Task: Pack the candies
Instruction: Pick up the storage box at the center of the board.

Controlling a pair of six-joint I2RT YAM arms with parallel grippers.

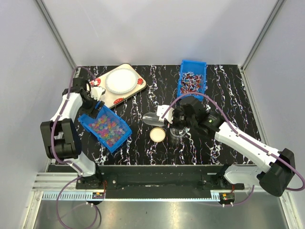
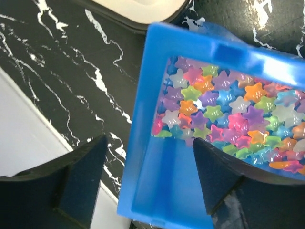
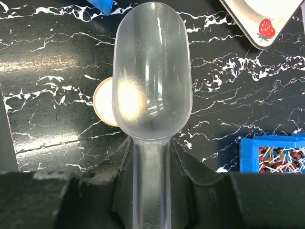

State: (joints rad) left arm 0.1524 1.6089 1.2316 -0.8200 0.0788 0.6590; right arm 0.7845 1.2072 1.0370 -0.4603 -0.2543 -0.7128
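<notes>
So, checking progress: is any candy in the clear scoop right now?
No, the scoop in the right gripper is empty; the dark table shows through its bowl.

- Two blue bins are sitting out: candy bin point(image 1: 120, 141) at nine o'clock, wrapped-sweets bin point(image 1: 181, 81) at one o'clock.
- One clear scoop point(image 3: 151, 81) is hovering centrally.
- One cream disc point(image 1: 157, 135) is lying nearby.
- One tray point(image 1: 116, 99) is carrying one white plate point(image 1: 120, 80).
- The candies point(image 2: 214, 114) are numbering too many to count.
</notes>
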